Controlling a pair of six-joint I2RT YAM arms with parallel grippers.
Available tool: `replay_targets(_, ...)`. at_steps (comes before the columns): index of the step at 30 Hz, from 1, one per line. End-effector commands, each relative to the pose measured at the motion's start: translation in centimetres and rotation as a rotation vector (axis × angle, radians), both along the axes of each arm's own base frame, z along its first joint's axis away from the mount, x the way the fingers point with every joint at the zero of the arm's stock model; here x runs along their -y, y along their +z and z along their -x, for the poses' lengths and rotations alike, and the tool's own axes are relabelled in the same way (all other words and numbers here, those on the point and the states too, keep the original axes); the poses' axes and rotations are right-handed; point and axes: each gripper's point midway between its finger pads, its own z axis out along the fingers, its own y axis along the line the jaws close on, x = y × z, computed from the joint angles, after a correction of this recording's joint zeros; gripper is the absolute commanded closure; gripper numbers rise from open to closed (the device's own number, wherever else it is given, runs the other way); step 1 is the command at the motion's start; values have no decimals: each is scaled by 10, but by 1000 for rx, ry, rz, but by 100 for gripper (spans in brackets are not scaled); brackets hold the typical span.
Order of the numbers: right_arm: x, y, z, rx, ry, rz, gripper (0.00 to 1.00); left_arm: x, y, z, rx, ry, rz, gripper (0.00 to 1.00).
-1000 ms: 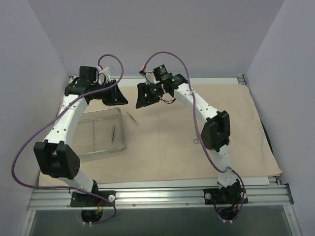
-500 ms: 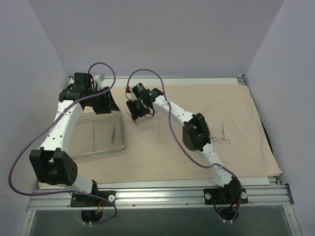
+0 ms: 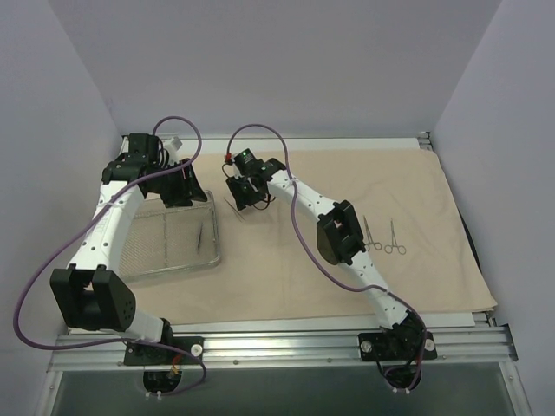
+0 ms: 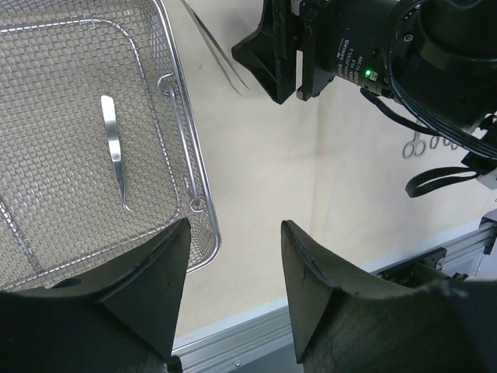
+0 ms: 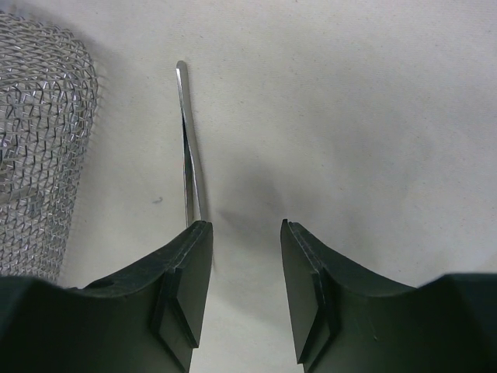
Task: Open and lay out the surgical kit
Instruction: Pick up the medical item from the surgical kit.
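The beige cloth wrap (image 3: 399, 182) lies spread flat over the table. The silver wire-mesh tray (image 3: 213, 227) sits on it at the left and holds one thin metal tweezer-like instrument (image 3: 199, 234), which also shows in the left wrist view (image 4: 114, 151). A second thin instrument (image 3: 232, 208) lies on the cloth just right of the tray. My right gripper (image 5: 245, 229) is open low over it, the left fingertip above its near end (image 5: 186, 148). My left gripper (image 4: 235, 233) is open and empty above the tray's far right corner. Two ring-handled instruments (image 3: 371, 236) lie side by side on the cloth at the right.
The tray's corner (image 5: 39, 155) is close to the left of my right gripper. The right gripper's black body (image 4: 326, 47) is close to the right of my left gripper. Purple-grey walls enclose the table on three sides, and an aluminium rail (image 3: 286, 342) runs along the near edge.
My right arm moved down over the thin instrument beside the tray, uncovering the two ring-handled instruments. My left gripper drew back a little to the left over the tray.
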Motion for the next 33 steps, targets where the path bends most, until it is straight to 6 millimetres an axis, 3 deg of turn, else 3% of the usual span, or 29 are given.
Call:
replay_targets(1, -12, 14, 0, 32, 1, -22, 60, -2, 8, 2, 33, -3, 8, 41)
replay_targets(9, -21, 17, 10, 34, 19, -24, 60, 0, 3, 1, 21, -9, 15, 41)
replay_targets(25, -26, -16, 23, -10, 34, 19, 60, -10, 0, 5, 12, -9, 16, 40)
replay_targets(33, -23, -29, 26, -19, 31, 54, 66, -15, 0, 6, 11, -1, 21, 39)
